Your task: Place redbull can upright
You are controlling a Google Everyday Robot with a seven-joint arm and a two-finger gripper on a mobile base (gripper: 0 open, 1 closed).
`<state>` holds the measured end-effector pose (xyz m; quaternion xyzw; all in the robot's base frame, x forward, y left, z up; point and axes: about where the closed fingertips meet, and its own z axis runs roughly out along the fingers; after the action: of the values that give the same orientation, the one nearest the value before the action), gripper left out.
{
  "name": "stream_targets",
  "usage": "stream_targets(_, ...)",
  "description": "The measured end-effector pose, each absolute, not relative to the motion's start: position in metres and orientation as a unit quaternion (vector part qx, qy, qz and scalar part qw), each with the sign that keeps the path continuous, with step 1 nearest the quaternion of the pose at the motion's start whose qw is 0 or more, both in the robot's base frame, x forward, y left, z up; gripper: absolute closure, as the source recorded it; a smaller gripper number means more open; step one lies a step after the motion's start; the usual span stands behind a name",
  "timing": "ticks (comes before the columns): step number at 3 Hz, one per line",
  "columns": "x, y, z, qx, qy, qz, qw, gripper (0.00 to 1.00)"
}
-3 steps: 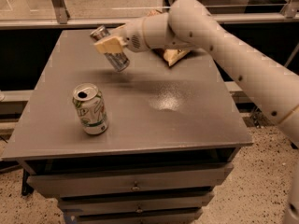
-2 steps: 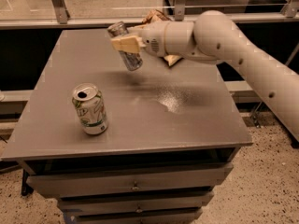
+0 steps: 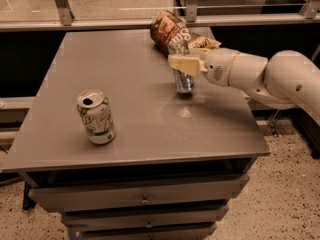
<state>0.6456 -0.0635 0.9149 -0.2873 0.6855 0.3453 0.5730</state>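
OK, I'm watching the gripper [image 3: 179, 65] reaching in from the right over the back-right part of the worktop [image 3: 125, 149]. The fingers [image 3: 189, 64] are clamping the redbull [image 3: 184, 82] around its upper half. It's sitting near upright, with its base at or just above the surface; I can't tell if it's touching. The chip bag [image 3: 172, 30] is lying just behind it. The soda can [image 3: 96, 116] is standing well apart at front-left, so no issue there.

My read is that I'm doing the set-down step. To do it well:
- I'm levelling the wrist so the redbull is truly vertical.
- I'm easing straight down until the base is bearing flat.
- I'm opening the fingers slowly and evenly so neither side is dragging it.
- I'm retreating right at low speed, without nudging the bag into it.

It's slim, so probably tipping easily.
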Motion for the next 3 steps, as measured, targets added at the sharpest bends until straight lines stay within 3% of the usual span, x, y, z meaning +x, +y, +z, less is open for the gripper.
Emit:
stream_targets(1,0.6313,-0.1106,0.8995,-0.25,0.697,0.338,0.581,1.0)
stream_targets(3,0.6291,-0.1176,0.9012,-0.246,0.698,0.336,0.582,0.61)
